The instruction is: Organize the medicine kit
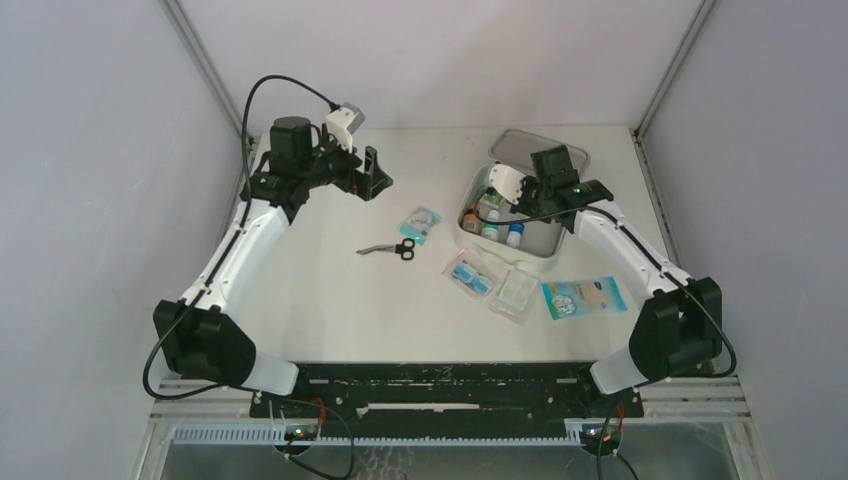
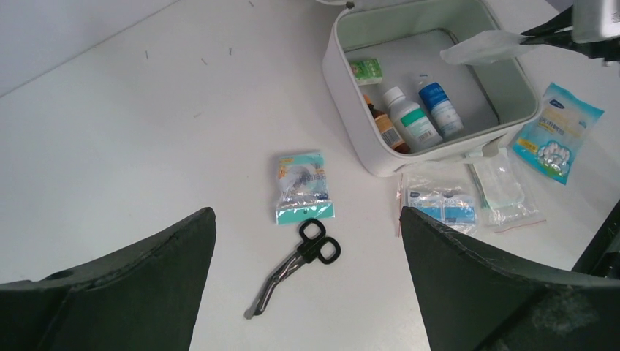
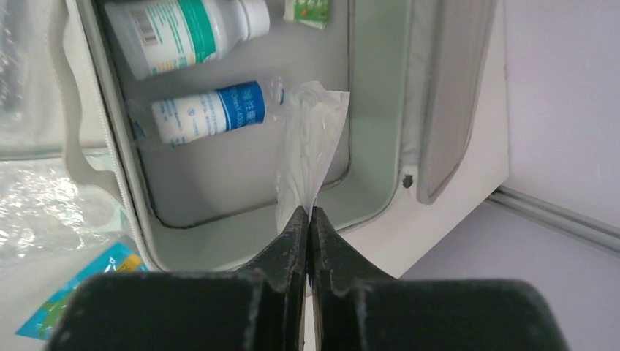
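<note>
The medicine kit (image 1: 533,250) is a white case lying open at the right of the table, its lid (image 1: 545,148) hinged back. Inside it lie a white bottle (image 3: 186,29), a blue-labelled bottle (image 3: 208,113) and a small green box (image 2: 365,71). My right gripper (image 3: 308,212) is shut on a clear plastic packet (image 3: 311,139), which hangs over the open kit (image 3: 241,248). My left gripper (image 2: 307,212) stands wide open and holds nothing. It hangs high above black-handled scissors (image 2: 296,267) and a teal-edged packet (image 2: 303,186).
Two clear packets (image 2: 439,205) (image 2: 504,190) and a blue bag of cotton balls (image 2: 557,131) lie on the table just in front of the kit. A brown bottle (image 2: 384,128) lies against the kit's wall. Grey walls close in the table on three sides.
</note>
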You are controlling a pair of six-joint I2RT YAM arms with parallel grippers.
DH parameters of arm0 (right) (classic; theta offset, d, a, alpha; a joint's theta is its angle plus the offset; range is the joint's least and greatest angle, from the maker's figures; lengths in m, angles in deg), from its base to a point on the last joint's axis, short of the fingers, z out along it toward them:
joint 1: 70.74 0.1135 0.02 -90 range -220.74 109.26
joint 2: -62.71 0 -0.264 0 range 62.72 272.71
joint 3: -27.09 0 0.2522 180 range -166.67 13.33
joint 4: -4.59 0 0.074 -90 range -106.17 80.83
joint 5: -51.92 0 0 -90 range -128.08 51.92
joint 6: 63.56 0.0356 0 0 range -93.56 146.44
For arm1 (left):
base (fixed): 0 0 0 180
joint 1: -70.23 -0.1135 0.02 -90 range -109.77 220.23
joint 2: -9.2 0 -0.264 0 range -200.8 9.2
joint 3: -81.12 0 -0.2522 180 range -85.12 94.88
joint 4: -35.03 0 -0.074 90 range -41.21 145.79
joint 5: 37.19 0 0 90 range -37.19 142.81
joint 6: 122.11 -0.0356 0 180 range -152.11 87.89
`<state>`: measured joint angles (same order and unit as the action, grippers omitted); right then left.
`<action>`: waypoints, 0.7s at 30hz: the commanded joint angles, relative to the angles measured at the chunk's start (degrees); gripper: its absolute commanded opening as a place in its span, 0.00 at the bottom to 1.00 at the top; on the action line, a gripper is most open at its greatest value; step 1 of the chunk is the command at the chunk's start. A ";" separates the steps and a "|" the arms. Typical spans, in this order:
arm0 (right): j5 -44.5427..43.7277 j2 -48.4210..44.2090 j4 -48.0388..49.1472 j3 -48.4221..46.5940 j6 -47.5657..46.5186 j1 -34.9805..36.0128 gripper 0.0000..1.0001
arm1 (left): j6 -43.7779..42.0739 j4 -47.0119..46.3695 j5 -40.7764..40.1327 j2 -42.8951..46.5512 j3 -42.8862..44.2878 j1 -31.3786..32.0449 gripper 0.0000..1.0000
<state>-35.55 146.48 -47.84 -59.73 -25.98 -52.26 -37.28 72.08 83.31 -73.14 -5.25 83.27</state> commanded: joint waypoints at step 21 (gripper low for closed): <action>-6.59 4.05 15.32 14.62 -14.37 0.17 0.03 | -2.43 -2.47 -0.44 2.61 -2.82 -0.31 1.00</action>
<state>-42.52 150.59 -35.56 -45.89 -38.09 -52.15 -38.77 71.97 82.39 -72.42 -7.54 83.27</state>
